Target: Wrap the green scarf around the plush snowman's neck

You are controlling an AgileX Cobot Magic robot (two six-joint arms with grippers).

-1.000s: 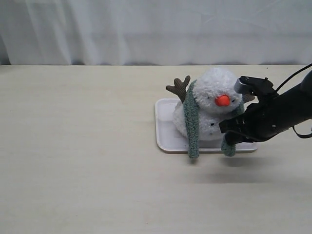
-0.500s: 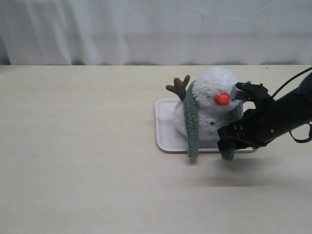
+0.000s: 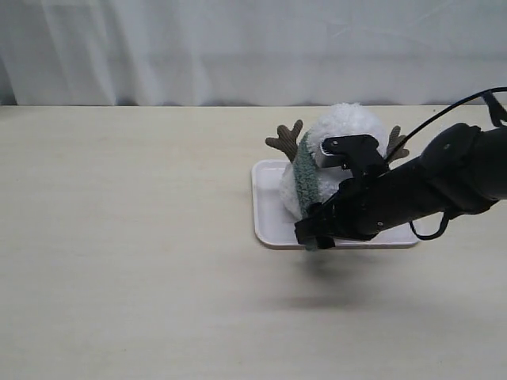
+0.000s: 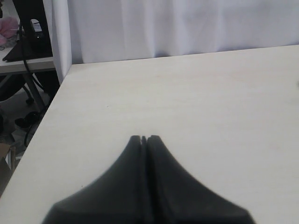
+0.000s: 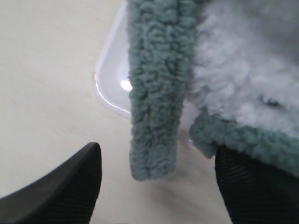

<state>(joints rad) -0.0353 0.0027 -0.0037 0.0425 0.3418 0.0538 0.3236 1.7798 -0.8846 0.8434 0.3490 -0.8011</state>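
Note:
The plush snowman (image 3: 348, 125) sits on the pale tray (image 3: 265, 207), and my right arm crosses its front and hides its face. The green scarf (image 3: 303, 176) hangs down its left side from the neck. My right gripper (image 3: 314, 234) is low at the tray's front edge. In the right wrist view the gripper (image 5: 159, 156) is open, with one scarf end (image 5: 156, 93) hanging loose between its wide jaws. A second scarf end (image 5: 243, 137) lies across the snowman's white body (image 5: 238, 79) and touches one finger (image 5: 252, 186). My left gripper (image 4: 144, 138) is shut and empty over bare table.
A white curtain (image 3: 253, 47) hangs behind the table's far edge. Brown branch arms (image 3: 283, 141) stick out on either side of the snowman's head. The left wrist view shows the table's corner and edge (image 4: 56, 93), with floor clutter beyond.
My right arm has swung left across the snowman's front, from its right side to the hanging left scarf end. The right scarf end came across with it. The face is now hidden.

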